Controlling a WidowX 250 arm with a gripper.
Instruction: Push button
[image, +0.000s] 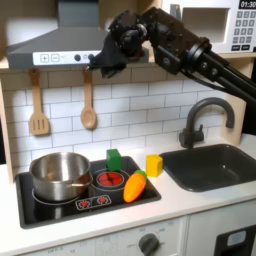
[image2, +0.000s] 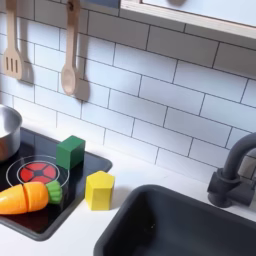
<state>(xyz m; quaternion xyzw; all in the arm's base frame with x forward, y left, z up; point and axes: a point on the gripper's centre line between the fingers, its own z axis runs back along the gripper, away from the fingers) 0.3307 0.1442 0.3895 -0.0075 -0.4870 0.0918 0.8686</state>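
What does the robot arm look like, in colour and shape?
In the first exterior view, the arm is all black: chunky, boxy segments joined in a chain, with dark cables along them. The gripper at its end is black too. No markings are readable.

White subway tiles (image: 140, 105) lined the wall behind the toy kitchen, seen in both exterior views. A pale wooden frame (image: 6, 120) stood at nine o'clock in the first exterior view, a white cabinet front (image: 110, 240) at six o'clock. Light was uneven.
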